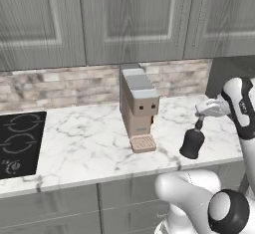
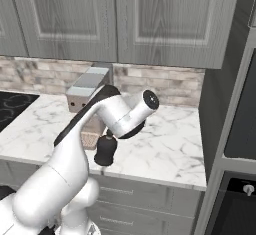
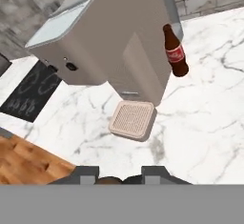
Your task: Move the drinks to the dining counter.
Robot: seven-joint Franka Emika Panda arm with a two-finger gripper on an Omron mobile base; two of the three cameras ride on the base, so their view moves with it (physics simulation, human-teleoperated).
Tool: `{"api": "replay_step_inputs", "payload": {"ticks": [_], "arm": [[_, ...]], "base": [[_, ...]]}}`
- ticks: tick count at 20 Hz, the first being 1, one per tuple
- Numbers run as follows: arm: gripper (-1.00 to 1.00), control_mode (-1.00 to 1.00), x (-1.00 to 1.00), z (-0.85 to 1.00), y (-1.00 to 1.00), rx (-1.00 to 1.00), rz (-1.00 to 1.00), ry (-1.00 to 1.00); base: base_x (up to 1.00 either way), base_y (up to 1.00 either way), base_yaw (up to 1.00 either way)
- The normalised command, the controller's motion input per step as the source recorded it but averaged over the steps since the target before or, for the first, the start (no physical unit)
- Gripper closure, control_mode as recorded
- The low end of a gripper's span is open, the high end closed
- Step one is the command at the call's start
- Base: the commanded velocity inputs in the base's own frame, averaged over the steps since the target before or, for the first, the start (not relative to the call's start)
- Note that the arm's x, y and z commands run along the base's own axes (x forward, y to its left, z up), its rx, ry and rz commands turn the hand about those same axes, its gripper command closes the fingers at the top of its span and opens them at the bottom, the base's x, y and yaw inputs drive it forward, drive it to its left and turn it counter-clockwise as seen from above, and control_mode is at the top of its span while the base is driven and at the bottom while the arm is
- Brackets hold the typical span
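Grey wood-grain wall cabinets (image 1: 129,19) are being shown above a backsplash of pale stone brick (image 1: 60,86). A white grey-veined marble surface (image 1: 84,148) is being carried by grey base cabinets (image 2: 150,209). A black cooktop (image 1: 17,141) is being seen set into it at the left. A dark oven column (image 2: 240,144) is being seen at the right, and wooden flooring (image 3: 24,163) is being glimpsed below.
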Motion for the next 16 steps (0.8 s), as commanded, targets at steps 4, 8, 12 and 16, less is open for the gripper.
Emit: {"api": "replay_step_inputs", "payload": {"ticks": [4,8,12,16], "arm": [[1.0,-1.0,-0.34,0.66,-0.07,0.02,-0.09,0.0],[1.0,-1.0,-0.48,0.68,-0.02,0.0,-0.13,-0.01],[1.0,-1.0,-0.57,0.7,0.0,-0.03,-0.18,-0.11],[1.0,-1.0,-0.81,0.49,-0.02,0.0,-0.17,-0.13]], "base": [[0.0,0.0,0.0],[0.0,0.0,0.0],[0.0,0.0,0.0],[0.0,0.0,0.0]]}}
